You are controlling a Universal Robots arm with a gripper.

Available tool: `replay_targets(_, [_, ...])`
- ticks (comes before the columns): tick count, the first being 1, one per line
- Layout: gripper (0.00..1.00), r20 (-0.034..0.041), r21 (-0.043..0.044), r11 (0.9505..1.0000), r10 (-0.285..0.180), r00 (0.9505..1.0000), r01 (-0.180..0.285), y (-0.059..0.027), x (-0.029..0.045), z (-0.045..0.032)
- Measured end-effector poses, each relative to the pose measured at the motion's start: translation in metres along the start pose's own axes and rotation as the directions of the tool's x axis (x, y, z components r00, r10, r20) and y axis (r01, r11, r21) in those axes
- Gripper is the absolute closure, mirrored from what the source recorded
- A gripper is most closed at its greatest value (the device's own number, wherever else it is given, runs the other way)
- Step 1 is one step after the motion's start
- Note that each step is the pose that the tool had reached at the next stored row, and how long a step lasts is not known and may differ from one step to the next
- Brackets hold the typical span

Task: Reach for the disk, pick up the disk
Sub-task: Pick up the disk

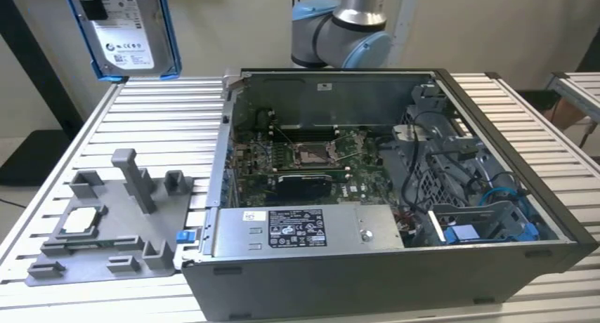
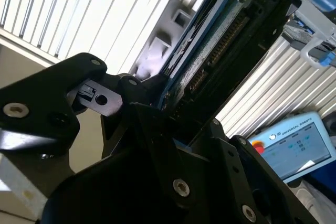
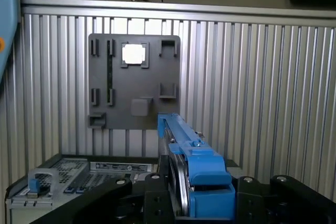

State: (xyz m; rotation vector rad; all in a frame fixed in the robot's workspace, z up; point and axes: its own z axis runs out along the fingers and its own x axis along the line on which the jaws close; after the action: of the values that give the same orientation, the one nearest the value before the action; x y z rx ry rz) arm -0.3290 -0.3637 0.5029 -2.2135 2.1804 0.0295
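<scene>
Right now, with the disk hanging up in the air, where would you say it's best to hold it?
Across its two broad flat faces, near one short end, coming from that end. In the first wrist view the disk sits edge-on in the gripper, which clamps it so. The flat faces likely offer firmer purchase than the thin blue-framed edges.

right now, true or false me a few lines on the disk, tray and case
1. The disk hangs clear of the table. True.
2. A white chip sits in the grey tray. True.
3. The disk lies in the tray. False: the gripper holds it in the air.
4. The case is closed. False: it is open, with its motherboard showing.
</scene>
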Motion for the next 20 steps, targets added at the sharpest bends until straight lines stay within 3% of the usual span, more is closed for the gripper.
replay_targets(20, [1.0, 0.0001, -0.0086, 1.0, 0.0, 1.0, 0.0, -0.0648, 0.001, 0.0007])
